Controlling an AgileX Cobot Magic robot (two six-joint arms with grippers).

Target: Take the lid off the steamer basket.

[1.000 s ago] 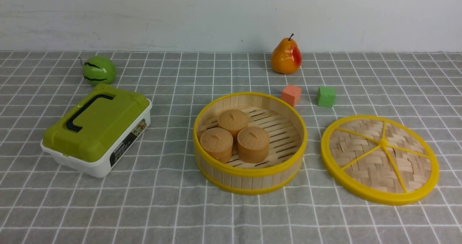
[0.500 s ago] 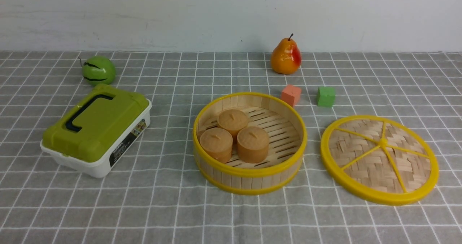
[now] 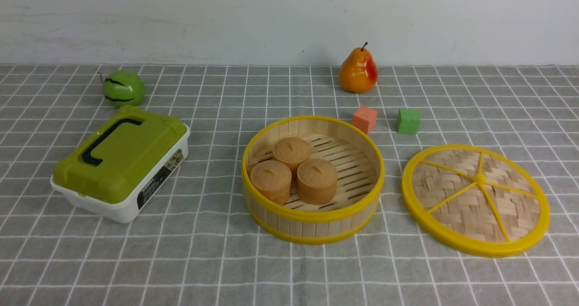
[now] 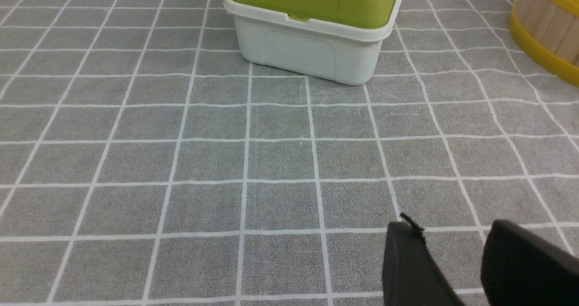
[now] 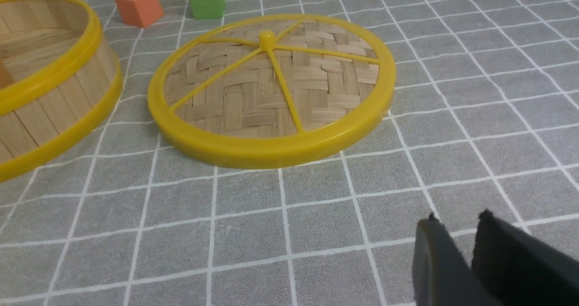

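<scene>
A bench (image 3: 90, 260) draped in grey cloth with a white grid carries the whole scene, with neither arm in the front view. The olive-green rectangular lidded box on a white base (image 3: 121, 163) sits at the left, well apart from the round shallow steamer basket of pale bamboo slats with yellow rims (image 3: 313, 224), which stands open at centre. Just beside the basket on its right, not touching it, lies the flat round lid of woven bamboo strips with a yellow rim, spokes and centre knob (image 3: 476, 199), flat on the cloth. Three tan cylindrical buns (image 3: 294, 170) huddle inside the basket toward its left. Behind stand an orange-red pear (image 3: 358, 71) and a striped green ball (image 3: 124, 88); an orange cube (image 3: 365, 119) and a green cube (image 3: 409, 121) sit between pear and lid.

The left gripper (image 4: 452, 247) hovers low over bare cloth near the box, its dark fingers (image 4: 407, 265) slightly parted and empty. The right gripper (image 5: 454, 231), near the lid's edge, shows fingers (image 5: 434, 260) nearly together, gripping nothing.

By these views the lid is already off and the task looks complete. What remains is best done by keeping both arms clear, low sweeps avoided so the lid's rim is not nudged against the basket.
</scene>
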